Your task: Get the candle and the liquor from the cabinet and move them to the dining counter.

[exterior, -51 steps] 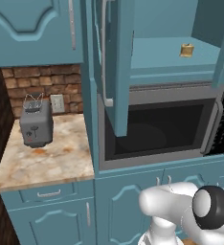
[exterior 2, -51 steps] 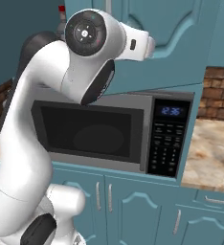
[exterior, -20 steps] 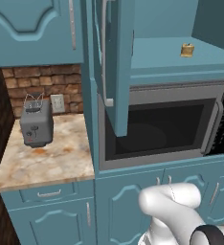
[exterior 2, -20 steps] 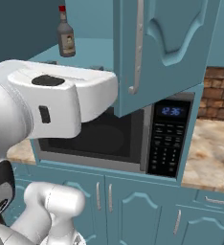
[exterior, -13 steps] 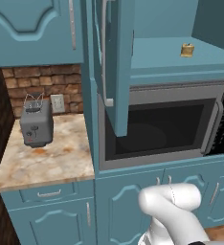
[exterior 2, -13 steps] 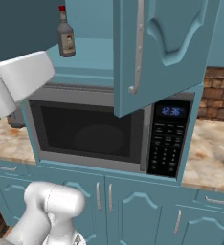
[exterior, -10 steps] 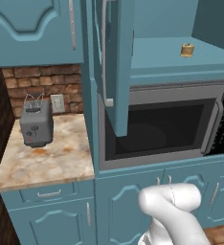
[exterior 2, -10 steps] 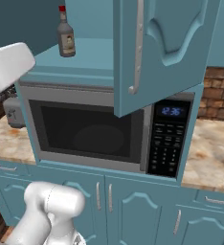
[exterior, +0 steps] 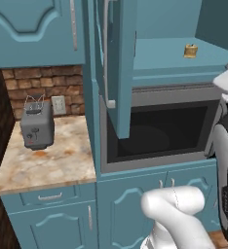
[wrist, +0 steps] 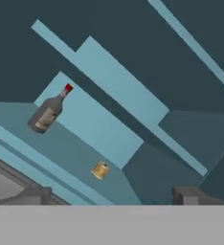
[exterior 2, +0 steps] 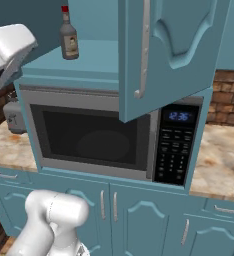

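The cabinet [exterior: 120,63] stands with its doors open above the microwave. On its shelf, the candle [exterior: 190,50] is a small gold-tan jar near the right side. The liquor [exterior 2: 68,39], a dark bottle with a red cap, stands at the shelf's left. In the rolled hand view the candle [wrist: 100,170] lies a little above my gripper [wrist: 111,195], and the liquor [wrist: 49,111] is farther off to the upper left. My fingertips [wrist: 35,195] stand wide apart and open, with nothing between them. The dining counter is out of view.
A silver microwave [exterior 2: 94,135] sits right under the shelf. The open cabinet door [exterior 2: 164,55] juts out toward me on the right, another door [exterior: 118,73] on the left. A grey toaster [exterior: 37,127] stands on the small marble counter [exterior: 52,163].
My arm has swung out of the middle of the right base view, up toward the cabinet, and now shows at both views' edges. The liquor and candle stayed put. The jaws remain open.
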